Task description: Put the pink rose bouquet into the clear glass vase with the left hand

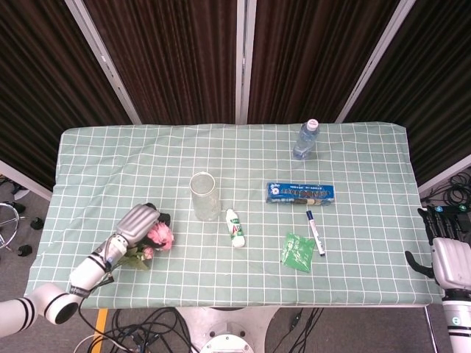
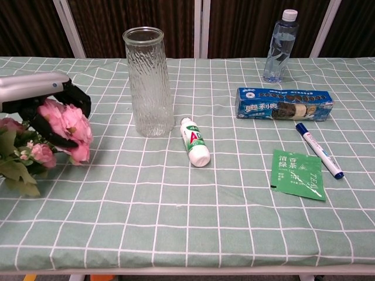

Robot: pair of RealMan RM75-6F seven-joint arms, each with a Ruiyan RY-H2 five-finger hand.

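1. The pink rose bouquet [image 2: 61,130] is gripped in the left hand [image 1: 137,221], whose dark fingers [image 2: 75,100] wrap over the blooms; it sits near the worktop's [image 1: 221,283] left front, just left of the clear glass vase [image 2: 149,82].
2. Progress, as I judge it: the grasp is made and the bunch looks raised off the cloth, though contact underneath cannot be confirmed. Carrying it over the vase mouth, turning the stems down and releasing are all left.
3. The bouquet's long axis lies roughly level, blooms pointing right toward the vase, leaves and stems trailing left and down toward the worktop edge.
4. The vase stands upright and empty, well apart from the flowers.
5. The right hand [image 1: 447,254] rests off the worktop's right edge, fingers extended and apart, holding nothing.
6. A small white bottle [image 2: 195,141] lies just right of the vase.
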